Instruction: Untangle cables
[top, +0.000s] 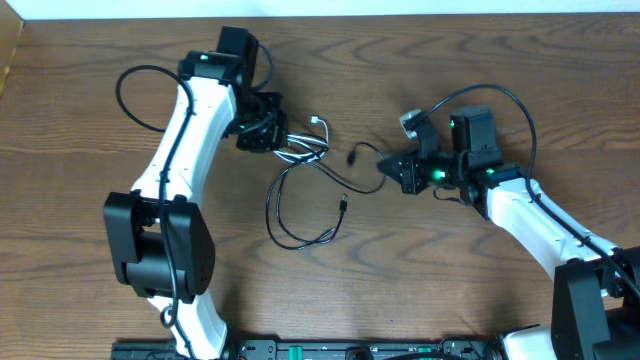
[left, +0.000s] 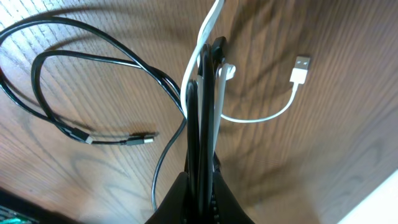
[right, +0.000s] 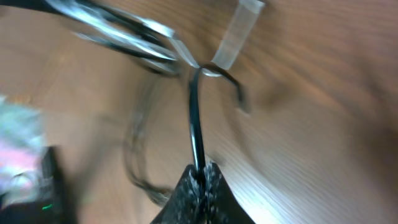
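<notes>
The cables lie as a tangle mid-table: a knot (top: 298, 148) of black and white cords, with black loops (top: 300, 215) trailing toward the front. My left gripper (top: 268, 132) is shut on the knot's left end. In the left wrist view its jaws (left: 200, 177) pinch several black and white strands (left: 202, 118). The white cable's USB plug (left: 300, 68) lies free on the right. My right gripper (top: 393, 170) is shut on one black cable (top: 365, 152). In the blurred right wrist view its jaws (right: 200, 171) clamp that black cord (right: 195, 118), which runs up to the tangle.
The wooden table (top: 480, 290) runs under everything. Two small black plug ends (left: 140, 138) lie on the wood right of my left gripper. Thick black arm wires (top: 500, 95) loop by the left arm (top: 135, 95) and over the right arm.
</notes>
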